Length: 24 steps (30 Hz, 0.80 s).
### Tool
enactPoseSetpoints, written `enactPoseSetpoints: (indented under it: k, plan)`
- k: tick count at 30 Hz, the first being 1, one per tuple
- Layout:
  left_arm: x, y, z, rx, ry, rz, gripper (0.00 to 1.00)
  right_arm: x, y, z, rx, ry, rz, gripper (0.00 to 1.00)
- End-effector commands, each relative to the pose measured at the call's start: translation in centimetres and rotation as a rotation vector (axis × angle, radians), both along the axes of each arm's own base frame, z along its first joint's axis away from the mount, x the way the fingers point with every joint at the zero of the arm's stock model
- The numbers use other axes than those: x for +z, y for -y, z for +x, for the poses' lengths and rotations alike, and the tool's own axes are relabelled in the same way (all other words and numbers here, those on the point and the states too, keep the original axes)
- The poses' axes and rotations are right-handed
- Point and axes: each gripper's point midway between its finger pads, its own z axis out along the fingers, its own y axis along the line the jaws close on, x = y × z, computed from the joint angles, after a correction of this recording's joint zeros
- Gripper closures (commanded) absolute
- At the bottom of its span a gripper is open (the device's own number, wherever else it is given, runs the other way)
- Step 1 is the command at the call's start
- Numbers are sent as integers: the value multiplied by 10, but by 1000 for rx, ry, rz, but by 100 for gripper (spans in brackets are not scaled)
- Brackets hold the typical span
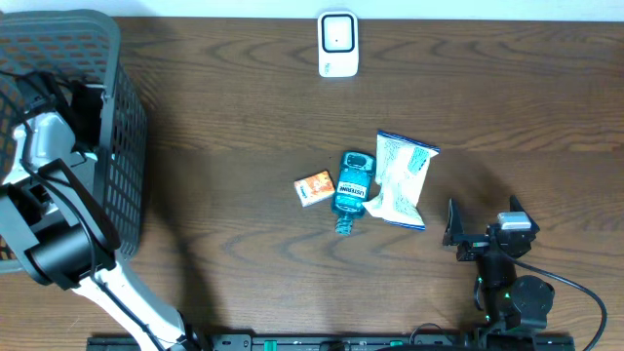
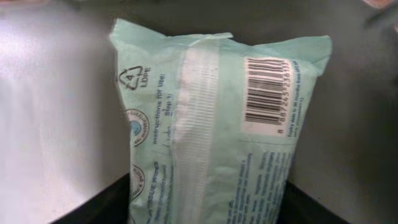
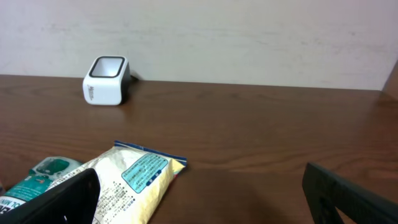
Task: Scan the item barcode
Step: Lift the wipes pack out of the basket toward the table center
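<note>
Grasping the wipes pack (image 2: 211, 143) in the left pincer (image 2: 208, 205)
Likely soft, light, slick film; best held by its lower sides, barcode (image 2: 267, 93) uncovered. Right pincer (image 3: 202, 186) released.

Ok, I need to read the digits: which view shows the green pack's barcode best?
Left wrist: the barcode on the green pack faces the camera, close and unobstructed. Overhead and right wrist show neither.
</note>
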Motion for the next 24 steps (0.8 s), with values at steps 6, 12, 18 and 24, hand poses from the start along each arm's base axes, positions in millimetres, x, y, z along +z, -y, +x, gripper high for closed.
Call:
enactPoseSetpoints:
  k: [6,12,18,24]
  plan:
    - [-40,-28,-47,330,-137,-112,48,-1,0,0,-2,-5,7,1]
    - [-43,-24,-62,347,-190,-139,52,-1,0,0,-2,-5,7,1]
    - [-42,-23,-65,363,-198,-148,81,-1,0,0,-2,-5,7,1]
    - [-21,-24,-63,369,-166,-136,81,-1,0,0,-2,-5,7,1]
